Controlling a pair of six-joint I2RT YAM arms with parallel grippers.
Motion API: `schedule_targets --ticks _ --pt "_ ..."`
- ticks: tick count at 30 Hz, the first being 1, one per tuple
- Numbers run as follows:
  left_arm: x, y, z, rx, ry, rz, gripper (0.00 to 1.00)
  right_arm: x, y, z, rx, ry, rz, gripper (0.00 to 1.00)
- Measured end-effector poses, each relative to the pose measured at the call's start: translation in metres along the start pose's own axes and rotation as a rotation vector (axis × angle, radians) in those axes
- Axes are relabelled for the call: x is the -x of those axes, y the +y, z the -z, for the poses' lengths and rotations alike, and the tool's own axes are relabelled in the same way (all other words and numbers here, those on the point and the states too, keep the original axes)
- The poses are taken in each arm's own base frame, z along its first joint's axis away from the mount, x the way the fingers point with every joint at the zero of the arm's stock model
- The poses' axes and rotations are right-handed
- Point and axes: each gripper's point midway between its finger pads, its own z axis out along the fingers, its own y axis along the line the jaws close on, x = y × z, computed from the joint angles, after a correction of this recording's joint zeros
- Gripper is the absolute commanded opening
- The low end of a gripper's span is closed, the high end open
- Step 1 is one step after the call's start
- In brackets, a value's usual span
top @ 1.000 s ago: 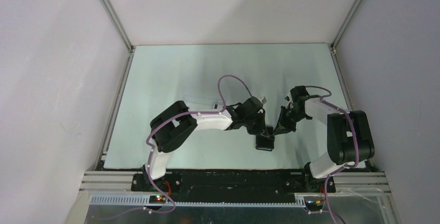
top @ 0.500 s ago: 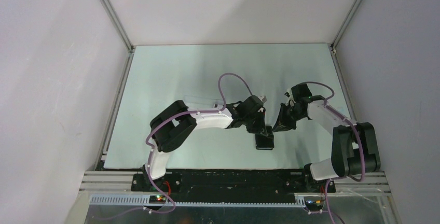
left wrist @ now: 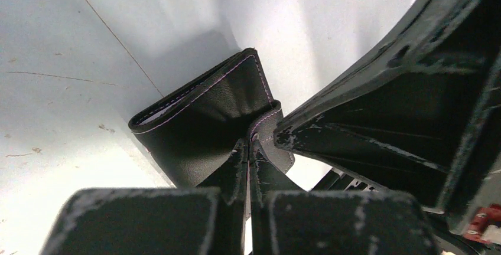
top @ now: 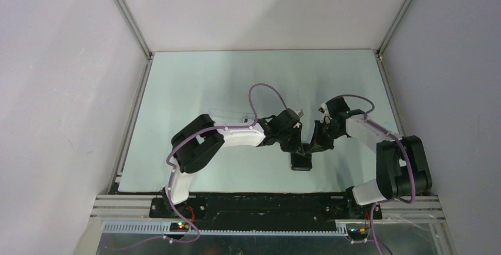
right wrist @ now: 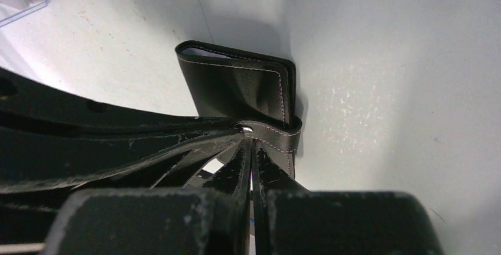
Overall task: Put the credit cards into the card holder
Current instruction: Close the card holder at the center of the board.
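Nearest the arm bases, the small black folding wallet (top: pixel 301 162) lies folded on the pale green table (top: pixel 195 84), just right of centre, where it lay a second ago. Both grippers meet at its far end. The left gripper (left wrist: pixel 249 144) has its fingers pressed fully together, tips at the wallet's snap tab (right wrist: pixel 277 137); whether a sliver of the tab is pinched cannot be told. The right gripper (right wrist: pixel 251 144) is likewise closed tight, tips against the same tab by its metal stud. It has slid leftward since the earlier frames and is now just beside the left one. Farther back, behind the left forearm, sits a clear rectangular plastic box (top: pixel 229 115).
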Motion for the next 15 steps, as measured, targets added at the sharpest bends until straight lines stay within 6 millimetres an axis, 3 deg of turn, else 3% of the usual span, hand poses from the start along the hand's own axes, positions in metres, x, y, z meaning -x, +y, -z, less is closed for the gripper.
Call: schedule_targets --ticks 8,15 --pt "0.000 0.000 -0.002 0.000 0.005 0.001 0.00 -0.012 -0.007 -0.016 -0.039 0.052 0.001 0.00" --pt "-0.001 0.000 -0.004 0.005 0.018 0.004 0.00 -0.013 -0.008 -0.018 -0.055 0.055 -0.008 0.00"
